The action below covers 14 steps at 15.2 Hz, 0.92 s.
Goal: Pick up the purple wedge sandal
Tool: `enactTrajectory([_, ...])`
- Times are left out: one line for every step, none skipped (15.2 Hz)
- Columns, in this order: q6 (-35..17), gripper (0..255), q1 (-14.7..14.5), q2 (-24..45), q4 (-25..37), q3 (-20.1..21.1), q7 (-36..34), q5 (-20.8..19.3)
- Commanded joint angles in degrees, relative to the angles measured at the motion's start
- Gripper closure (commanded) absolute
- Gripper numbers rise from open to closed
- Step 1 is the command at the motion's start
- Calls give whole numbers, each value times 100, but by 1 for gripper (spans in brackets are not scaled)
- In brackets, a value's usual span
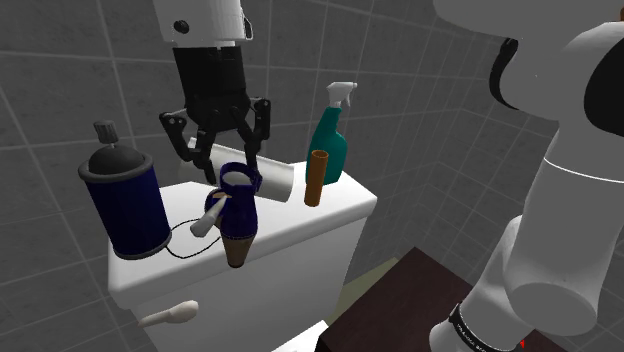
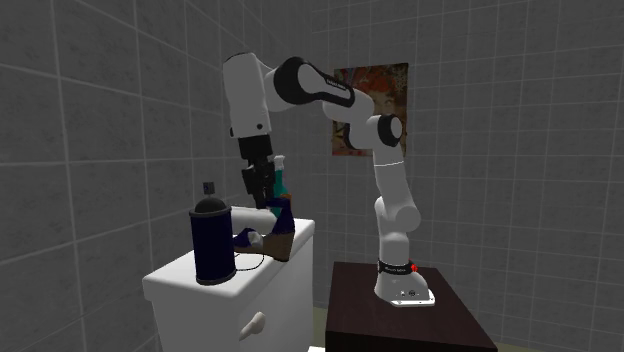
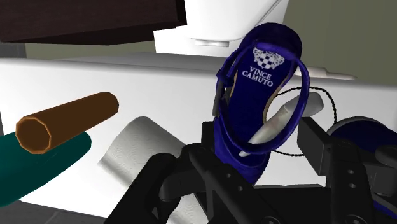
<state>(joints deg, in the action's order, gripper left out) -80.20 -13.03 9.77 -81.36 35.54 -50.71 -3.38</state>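
- Sandal [image 1: 238,208]: reads deep blue-purple to me, with a brown wedge and "Vince Camuto" on the insole. It's centre-left in the shoulder view, at the front edge of the white tank lid [image 1: 335,205], between the dark blue spray can [image 1: 125,205] and the white roll [image 1: 278,183].
- Gripper [image 1: 225,150] is directly above it, fingers spread wide, tips down at the sandal's upper end.
- Wrist view: the gripper [image 3: 261,172] straddles the sandal [image 3: 257,95]. One finger [image 3: 324,153] shows a clear gap to the strap. The other looks tight against the upper, maybe touching; too dark there to confirm.
- Progress, my read: approach and alignment done. Squeeze and lift not done, nothing pinched yet.
- Hard to make out: whether the wedge sits fully on the lid. In the shoulder view its brown tip overlaps the tank's front face.
- Second exterior view, centre: the sandal [image 2: 280,235] is dark against the arm, beside the spray can [image 2: 213,240], and the fingertips merge with it.
- Brown tube [image 1: 316,177] and teal spray bottle [image 1: 330,140] stand just right of the sandal. I'd watch them on the lift.
- A thin black cord [image 1: 185,250] loops beside the sandal, its ends hidden.
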Motion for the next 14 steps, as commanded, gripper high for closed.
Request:
enactTrajectory([-22,255,6,-16,-34,-1,3,8])
enactTrajectory([-21,255,5,-16,-33,-1,3,9])
enactTrajectory([-21,255,4,-16,-32,0,2,8])
enactTrajectory([-21,255,5,-18,-34,0,2,9])
enactTrajectory([-21,255,5,-18,-34,0,2,10])
enactTrajectory([-20,255,4,-16,-31,0,1,9])
enactTrajectory([-21,255,4,-15,-32,0,2,8])
enactTrajectory([-21,255,5,-18,-34,0,2,10])
enactTrajectory([-6,255,-1,8,2,0,-1,-5])
enactTrajectory([82,255,-17,38,116,5,-13,-21])
enactTrajectory([172,255,-34,70,232,10,-26,-38])
enactTrajectory([263,255,-53,105,353,15,-39,-58])
enactTrajectory([355,255,-74,143,477,20,-54,-78])
enactTrajectory([449,255,-96,183,605,25,-69,-101])
